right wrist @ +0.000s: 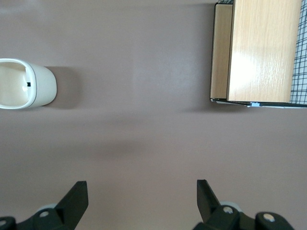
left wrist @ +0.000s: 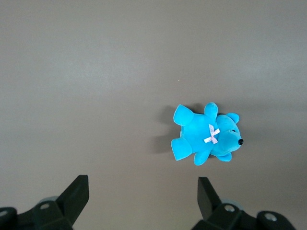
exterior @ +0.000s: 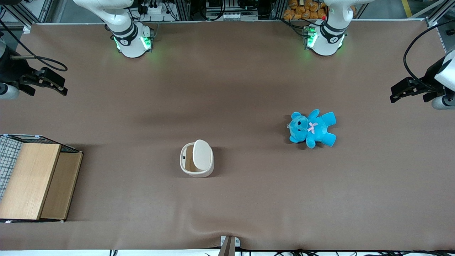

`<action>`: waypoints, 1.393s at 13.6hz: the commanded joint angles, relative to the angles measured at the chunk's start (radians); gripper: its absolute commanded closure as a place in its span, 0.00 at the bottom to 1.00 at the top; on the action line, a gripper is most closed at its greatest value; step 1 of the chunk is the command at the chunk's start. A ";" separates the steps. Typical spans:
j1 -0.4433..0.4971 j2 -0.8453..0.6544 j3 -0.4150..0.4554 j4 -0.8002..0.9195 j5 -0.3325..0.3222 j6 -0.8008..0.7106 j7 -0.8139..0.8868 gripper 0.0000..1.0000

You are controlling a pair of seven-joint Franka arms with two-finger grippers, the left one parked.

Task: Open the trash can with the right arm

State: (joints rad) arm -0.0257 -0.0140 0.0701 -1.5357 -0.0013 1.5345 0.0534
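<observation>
My gripper [right wrist: 139, 201] hangs with fingers spread wide, holding nothing, well apart from the bin [exterior: 196, 159], whose lid [exterior: 202, 154] stands raised.

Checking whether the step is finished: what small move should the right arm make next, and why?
Probably none beyond holding position. The trash can has its lid tipped up with the inside showing. The gripper hangs open above the table toward the working arm's end, touching nothing. The opening looks done.
</observation>
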 commanded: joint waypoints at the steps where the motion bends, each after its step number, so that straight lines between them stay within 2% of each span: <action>1: 0.006 0.006 -0.004 0.023 -0.025 0.003 -0.007 0.00; 5: 0.007 0.006 -0.030 0.023 -0.019 0.003 -0.007 0.00; 19: 0.013 0.006 -0.029 0.023 -0.008 -0.001 -0.006 0.00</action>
State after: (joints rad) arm -0.0209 -0.0139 0.0455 -1.5296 -0.0047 1.5391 0.0524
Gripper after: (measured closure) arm 0.000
